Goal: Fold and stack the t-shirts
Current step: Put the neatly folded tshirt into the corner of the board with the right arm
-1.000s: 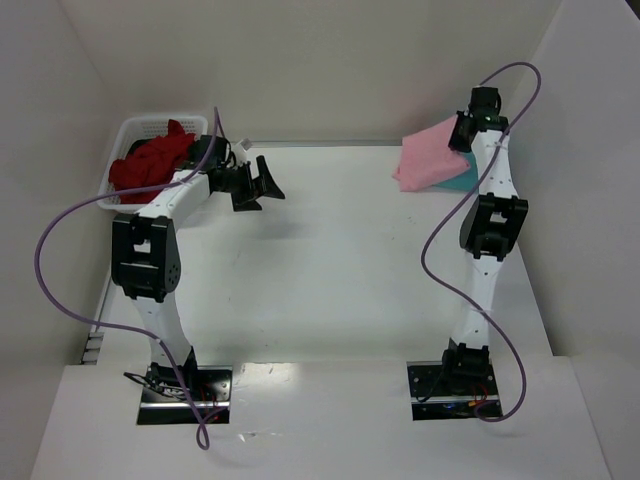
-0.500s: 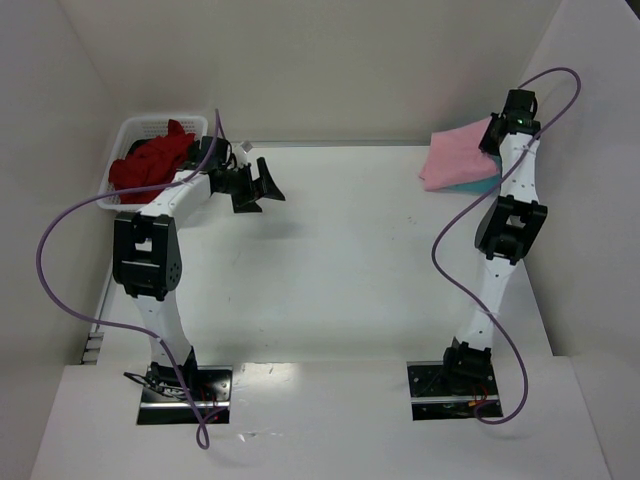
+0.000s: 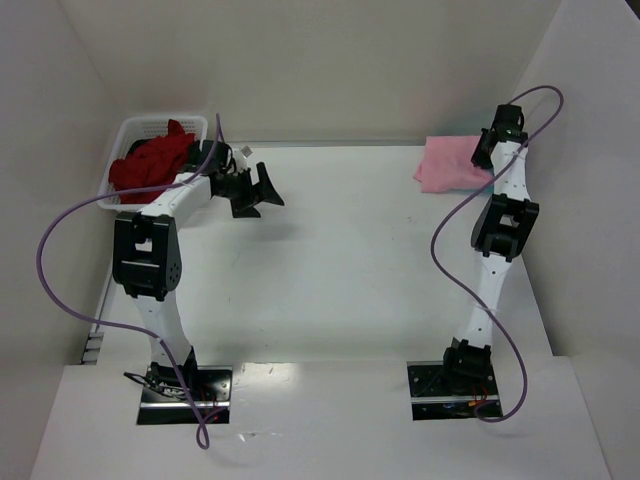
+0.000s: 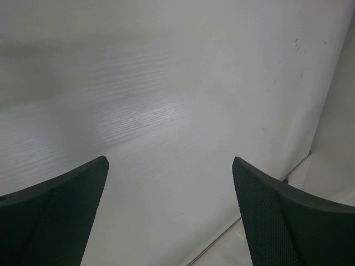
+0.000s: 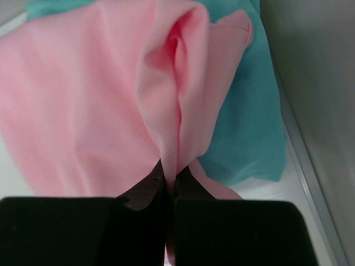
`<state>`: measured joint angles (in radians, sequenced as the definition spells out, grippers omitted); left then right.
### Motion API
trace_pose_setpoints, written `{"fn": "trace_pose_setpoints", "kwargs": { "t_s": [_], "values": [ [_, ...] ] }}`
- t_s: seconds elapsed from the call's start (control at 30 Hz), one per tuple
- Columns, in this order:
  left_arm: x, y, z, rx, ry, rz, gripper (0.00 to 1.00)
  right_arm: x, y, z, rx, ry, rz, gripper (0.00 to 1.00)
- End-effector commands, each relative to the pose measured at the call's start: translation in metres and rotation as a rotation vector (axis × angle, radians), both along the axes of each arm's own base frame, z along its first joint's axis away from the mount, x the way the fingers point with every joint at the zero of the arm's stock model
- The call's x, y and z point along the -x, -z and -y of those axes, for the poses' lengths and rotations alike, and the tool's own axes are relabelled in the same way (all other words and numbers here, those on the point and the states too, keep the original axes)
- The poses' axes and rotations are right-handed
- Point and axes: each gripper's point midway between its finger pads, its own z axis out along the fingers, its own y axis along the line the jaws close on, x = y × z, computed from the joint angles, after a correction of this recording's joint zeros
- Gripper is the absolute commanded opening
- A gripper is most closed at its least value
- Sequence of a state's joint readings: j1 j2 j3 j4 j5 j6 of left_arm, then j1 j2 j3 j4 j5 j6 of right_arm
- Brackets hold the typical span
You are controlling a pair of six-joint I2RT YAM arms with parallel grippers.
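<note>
Pink shirt (image 3: 448,165) gripped at 1 o'clock.
Right end effector (image 5: 171,180) is clamped on its fold; left end effector (image 4: 169,160) is spread apart.

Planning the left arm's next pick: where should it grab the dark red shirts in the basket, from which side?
Probably the bunched peak at the far edge of the dark red shirts, from above: the basket walls block the sides, and the open left gripper could pinch that fold.

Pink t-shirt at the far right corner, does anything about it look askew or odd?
Yes. The right gripper pinches the pink t-shirt into a raised ridge, so it lies rumpled, not flat, on the teal t-shirt.
</note>
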<state>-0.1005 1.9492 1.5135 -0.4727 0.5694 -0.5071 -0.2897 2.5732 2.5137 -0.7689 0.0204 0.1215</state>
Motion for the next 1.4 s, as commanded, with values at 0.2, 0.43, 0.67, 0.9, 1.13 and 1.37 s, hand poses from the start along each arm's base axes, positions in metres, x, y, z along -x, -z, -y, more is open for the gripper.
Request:
{"fn": "trace_pose_setpoints", "kwargs": {
  "t_s": [0.2,0.43,0.67,0.9,1.13,1.37],
  "values": [
    [0.012,-0.020,0.003,0.013,-0.016,-0.003,1.00,-0.003,-0.011,0.035,0.149,0.145,0.018,0.09],
    [0.012,-0.027,0.011,0.010,-0.007,0.002,1.00,0.010,-0.021,0.054,0.233,0.242,0.000,0.25],
    [0.013,-0.031,0.020,0.015,0.006,0.005,1.00,0.007,-0.038,0.045,0.199,0.205,0.039,1.00],
    [0.019,-0.034,0.028,0.021,0.019,0.011,1.00,-0.006,-0.120,-0.015,0.179,0.093,0.190,1.00],
    [0.013,-0.048,0.033,0.060,0.032,0.074,1.00,-0.005,-0.180,-0.091,0.111,-0.053,0.333,0.97],
    [0.022,-0.054,0.033,0.067,0.046,0.099,1.00,0.001,-0.105,-0.081,0.119,0.011,0.229,0.32]
  ]
}}
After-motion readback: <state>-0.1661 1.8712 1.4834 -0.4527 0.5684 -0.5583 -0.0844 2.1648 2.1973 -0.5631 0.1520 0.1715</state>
